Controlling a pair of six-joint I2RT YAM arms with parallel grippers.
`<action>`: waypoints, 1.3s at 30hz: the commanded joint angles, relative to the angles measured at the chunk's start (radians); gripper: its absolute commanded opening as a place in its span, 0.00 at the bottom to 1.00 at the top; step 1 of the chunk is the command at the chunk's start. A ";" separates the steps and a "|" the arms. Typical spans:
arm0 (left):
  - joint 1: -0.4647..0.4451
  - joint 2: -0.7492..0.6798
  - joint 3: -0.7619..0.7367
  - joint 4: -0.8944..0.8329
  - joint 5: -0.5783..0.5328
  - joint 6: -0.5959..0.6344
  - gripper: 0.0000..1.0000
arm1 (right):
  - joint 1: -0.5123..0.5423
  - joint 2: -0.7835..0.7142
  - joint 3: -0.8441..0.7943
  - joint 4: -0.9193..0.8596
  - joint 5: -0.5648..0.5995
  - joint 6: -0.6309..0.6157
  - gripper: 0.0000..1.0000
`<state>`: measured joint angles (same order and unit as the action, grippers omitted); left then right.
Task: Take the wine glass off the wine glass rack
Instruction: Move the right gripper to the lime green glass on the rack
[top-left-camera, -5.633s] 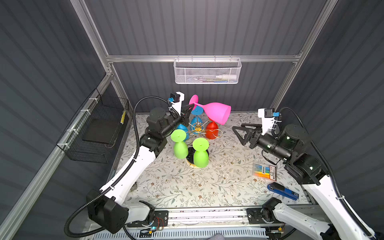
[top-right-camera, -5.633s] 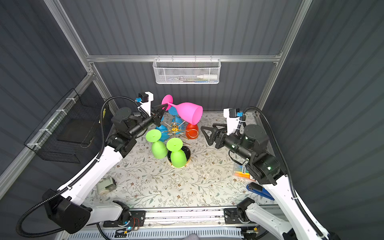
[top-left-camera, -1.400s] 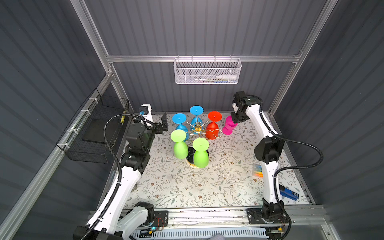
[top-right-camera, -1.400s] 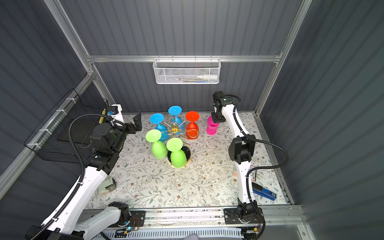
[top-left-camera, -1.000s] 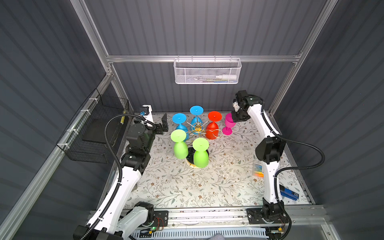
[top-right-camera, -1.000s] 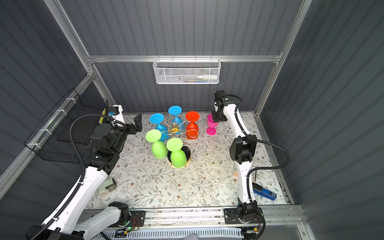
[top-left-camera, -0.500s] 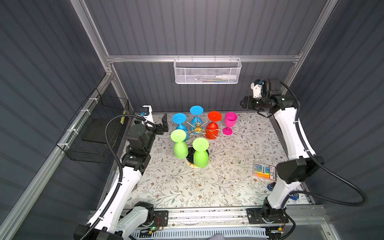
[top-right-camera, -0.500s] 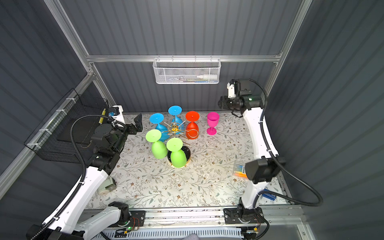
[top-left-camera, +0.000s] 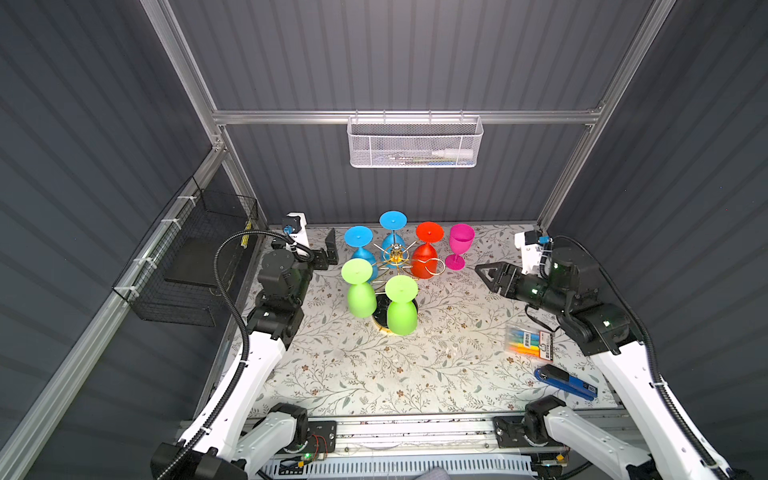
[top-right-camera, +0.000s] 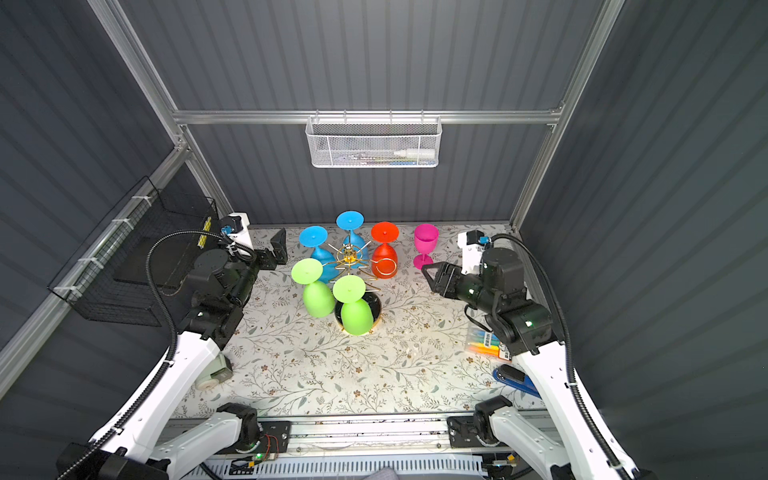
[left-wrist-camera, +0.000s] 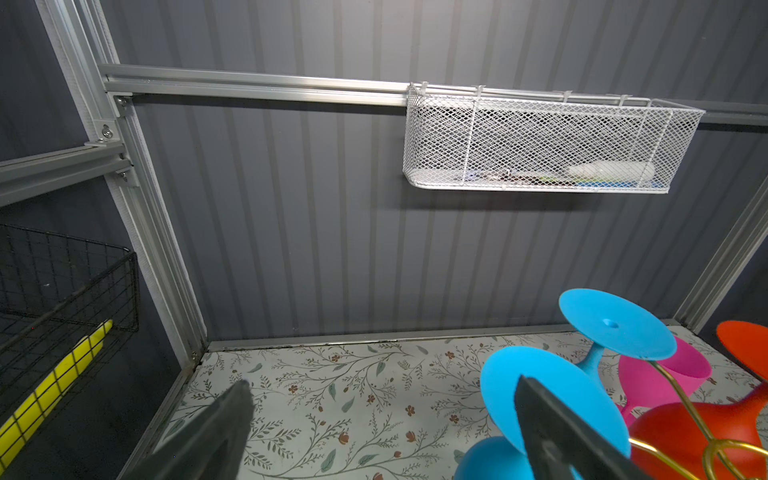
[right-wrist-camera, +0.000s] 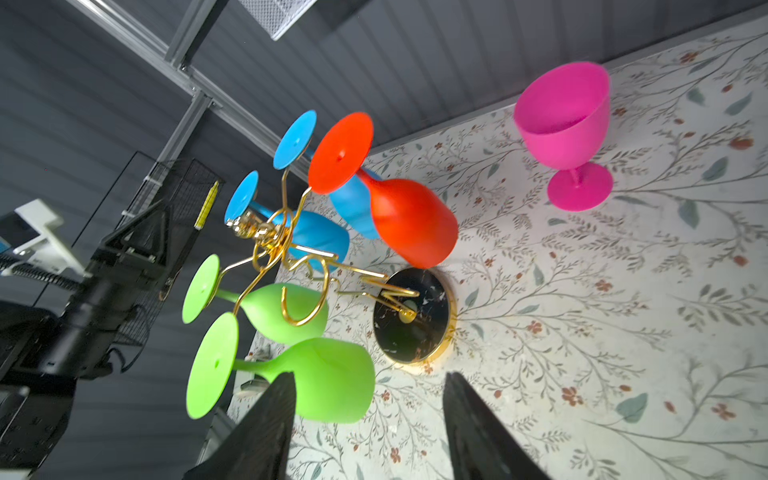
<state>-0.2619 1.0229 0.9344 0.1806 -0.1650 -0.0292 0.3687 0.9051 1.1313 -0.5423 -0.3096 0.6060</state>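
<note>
As it stands, the wine glass (top-left-camera: 460, 243) opens upward.

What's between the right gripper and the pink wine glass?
Only bare floral tabletop lies between the right gripper and the pink wine glass, in a top view.

Surface (top-left-camera: 374, 374): flat, pale floral print with leaf sprigs and small flowers, running back to the rear wall.

Directly on it:
- Wine glass rack (top-left-camera: 394, 253), standing on its round black marbled, gold-rimmed base, left of centre, toward the back.
- Pink wine glass (top-left-camera: 459, 247), upright on its foot, near the rack on its right, apart from it.
- Marker pack (top-left-camera: 528, 340), lying flat, right side.
- Blue and black tool (top-left-camera: 567, 382), near the pack, closer to the front edge, not touching it.
- Small grey-white object (top-right-camera: 214, 372), left edge, partly hidden by an arm; type unclear.
</note>
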 joint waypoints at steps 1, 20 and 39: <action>0.004 -0.015 -0.017 0.021 -0.003 0.019 1.00 | 0.073 -0.008 -0.030 0.038 0.079 0.070 0.59; 0.004 -0.068 -0.057 0.019 -0.018 0.044 1.00 | 0.357 0.159 -0.074 0.334 0.078 0.270 0.58; 0.004 -0.090 -0.068 0.017 -0.016 0.045 1.00 | 0.446 0.263 -0.040 0.408 0.089 0.324 0.43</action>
<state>-0.2619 0.9558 0.8768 0.1802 -0.1692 -0.0055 0.8055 1.1641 1.0622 -0.1619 -0.2302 0.9222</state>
